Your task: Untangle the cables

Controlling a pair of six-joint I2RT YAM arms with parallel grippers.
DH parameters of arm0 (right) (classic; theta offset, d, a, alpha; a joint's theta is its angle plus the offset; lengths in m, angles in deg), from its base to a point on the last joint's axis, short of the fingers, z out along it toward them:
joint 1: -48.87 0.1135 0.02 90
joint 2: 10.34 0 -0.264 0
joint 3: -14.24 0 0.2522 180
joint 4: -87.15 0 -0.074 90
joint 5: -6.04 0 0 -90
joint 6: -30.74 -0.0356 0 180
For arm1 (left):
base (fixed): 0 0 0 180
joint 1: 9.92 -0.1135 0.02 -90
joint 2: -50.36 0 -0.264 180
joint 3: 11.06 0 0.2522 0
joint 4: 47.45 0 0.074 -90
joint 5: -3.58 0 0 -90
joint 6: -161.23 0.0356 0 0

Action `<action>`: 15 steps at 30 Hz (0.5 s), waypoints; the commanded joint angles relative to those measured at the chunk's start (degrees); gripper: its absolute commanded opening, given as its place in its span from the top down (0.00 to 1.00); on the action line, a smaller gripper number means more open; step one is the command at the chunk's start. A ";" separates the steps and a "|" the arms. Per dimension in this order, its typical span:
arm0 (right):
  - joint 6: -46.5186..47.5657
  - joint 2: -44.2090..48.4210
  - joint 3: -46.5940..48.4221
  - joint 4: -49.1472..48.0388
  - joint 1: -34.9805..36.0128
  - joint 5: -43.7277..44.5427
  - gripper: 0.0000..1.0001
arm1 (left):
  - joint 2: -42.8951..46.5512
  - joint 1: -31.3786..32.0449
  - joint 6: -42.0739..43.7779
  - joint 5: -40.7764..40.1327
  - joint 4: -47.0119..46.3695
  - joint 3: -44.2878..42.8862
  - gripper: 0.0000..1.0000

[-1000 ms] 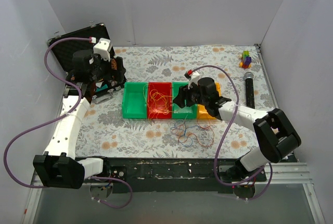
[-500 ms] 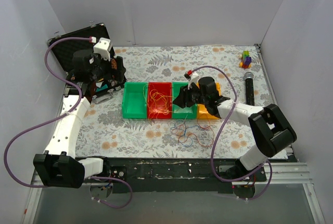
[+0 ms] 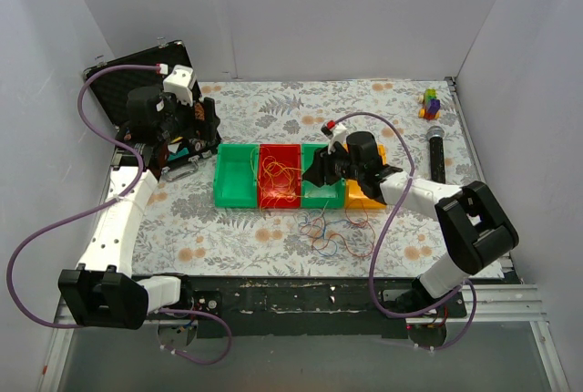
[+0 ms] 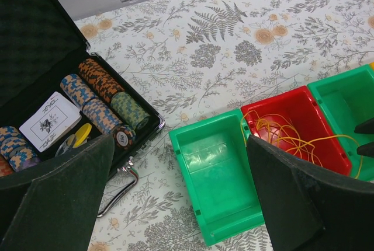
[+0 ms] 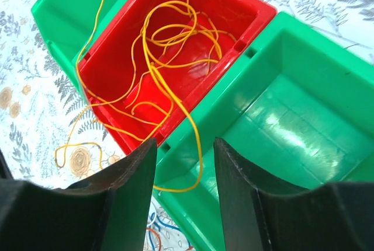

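Both released: left claw [image 4: 180, 141] aloft, right claw [image 5: 184, 146] over cables [image 5: 153, 76] at red bin's [image 5: 231, 3] edge.

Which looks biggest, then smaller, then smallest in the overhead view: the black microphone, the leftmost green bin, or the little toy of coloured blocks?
1. Leftmost green bin
2. Microphone, long but narrow
3. Block toy
All three rest on the same table, so nearness to the camera hardly skews this order.

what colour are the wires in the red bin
The thin wire loops are yellow; clearest in right wrist view.
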 commanded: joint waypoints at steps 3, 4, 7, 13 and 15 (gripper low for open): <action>3.18 1.80 3.90 2.73 -0.30 5.43 0.43 | 0.87 -0.17 0.55 -0.61 -1.82 1.09 0.03; 3.36 1.45 3.73 2.82 -0.30 5.61 0.42 | 0.96 -0.25 0.46 -0.61 -1.82 1.09 0.03; 3.36 0.48 2.94 1.77 -0.30 4.39 0.42 | 1.23 -0.25 0.55 -0.87 -2.08 1.09 0.03; 0.03 -1.98 0.92 -2.88 -0.30 -2.11 0.46 | 1.23 -0.25 0.90 -1.14 -2.17 1.18 0.03; -1.03 -2.68 0.65 -4.11 -0.39 -4.66 0.49 | 1.23 -0.25 0.81 -1.14 -2.26 1.27 0.03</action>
